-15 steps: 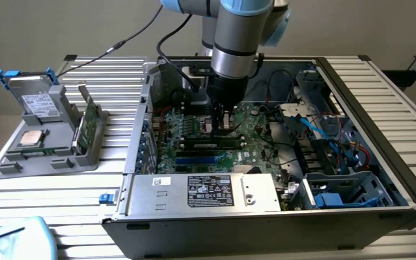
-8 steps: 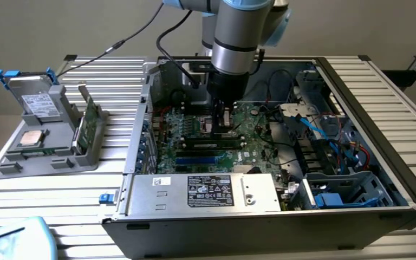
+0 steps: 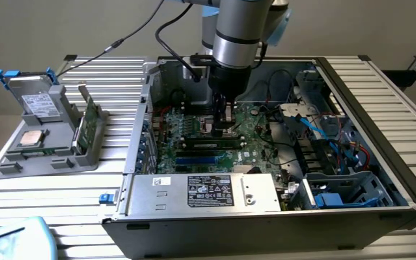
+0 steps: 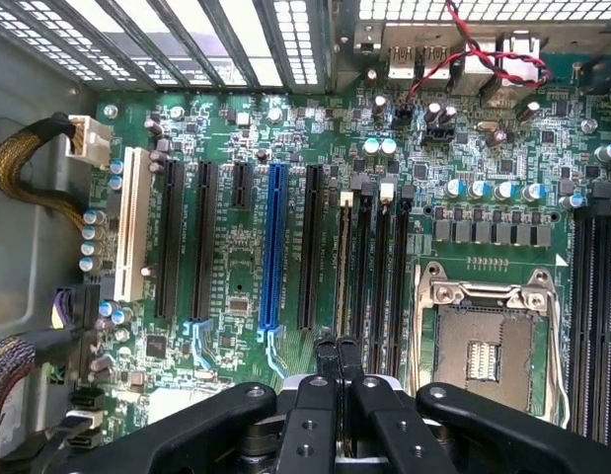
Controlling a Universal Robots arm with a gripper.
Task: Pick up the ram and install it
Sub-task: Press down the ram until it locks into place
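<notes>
My gripper (image 3: pixel 221 128) hangs inside the open computer case, low over the green motherboard (image 3: pixel 193 132). Its black fingers (image 4: pixel 326 360) are shut tip to tip with nothing visible between them. In the wrist view the gripper (image 4: pixel 337 344) sits at the end of a thin ram (image 4: pixel 343 262), seen edge-on in the memory slot beside three empty black slots (image 4: pixel 382 267). In the exterior view a long ram stick (image 3: pixel 212 145) lies seated in a slot just in front of the fingers. I cannot tell whether the tips touch it. A green expansion card stands in the grey holder outside the case.
The open processor socket (image 4: pixel 488 341) lies beside the memory slots. A silver power supply (image 3: pixel 204 192) fills the case's near side, with cables and a blue drive cage (image 3: pixel 342 192) at the exterior view's right. The grey holder (image 3: pixel 45 157) carries a drive and a square chip (image 3: pixel 32 138).
</notes>
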